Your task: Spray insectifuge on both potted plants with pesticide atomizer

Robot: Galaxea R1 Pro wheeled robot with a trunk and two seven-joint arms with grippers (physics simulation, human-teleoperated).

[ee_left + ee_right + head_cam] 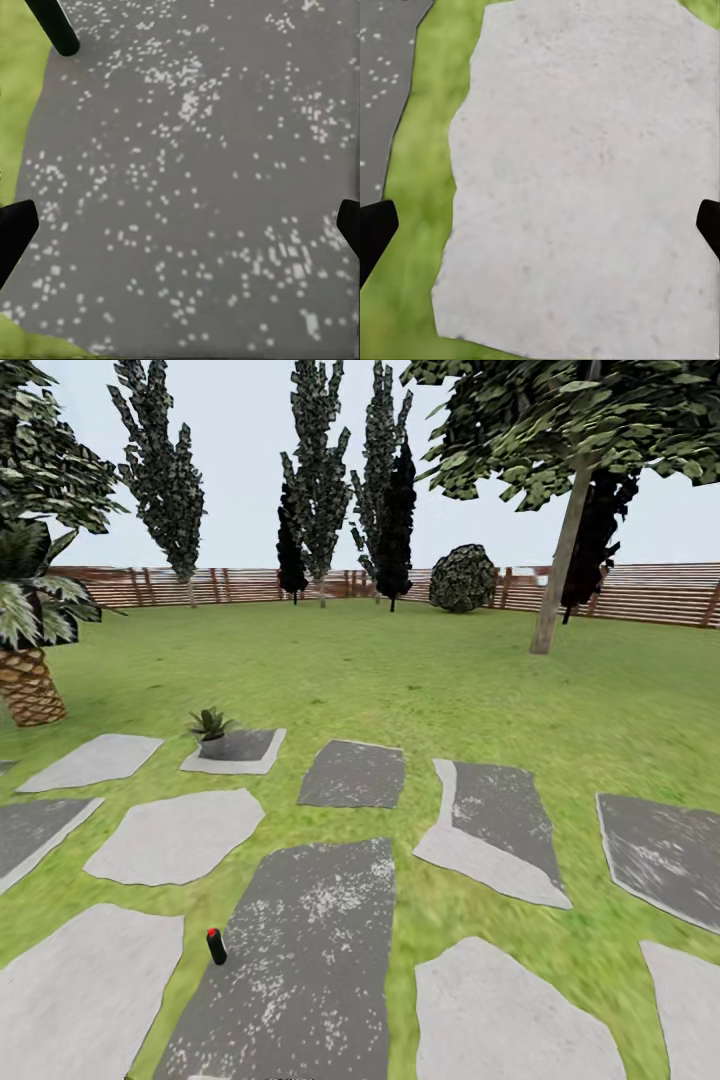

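Observation:
The pesticide atomizer [216,946], a small dark bottle with a red top, stands upright at the left edge of a dark speckled stepping stone [300,960] near the front of the head view. In the left wrist view its dark body [52,26] shows at the stone's edge beside grass. My left gripper [180,225] hangs open over that dark stone, apart from the bottle. My right gripper [540,225] is open above a pale stone [585,172]. One small potted plant [209,725] with pointed green leaves sits on a farther stone at the left.
Grey stepping stones lie across the lawn [420,670]. A scaly palm trunk [30,685] stands at the far left. A slanted tree trunk [560,560], a round bush [463,578] and tall dark trees stand before the brown slatted fence [650,595].

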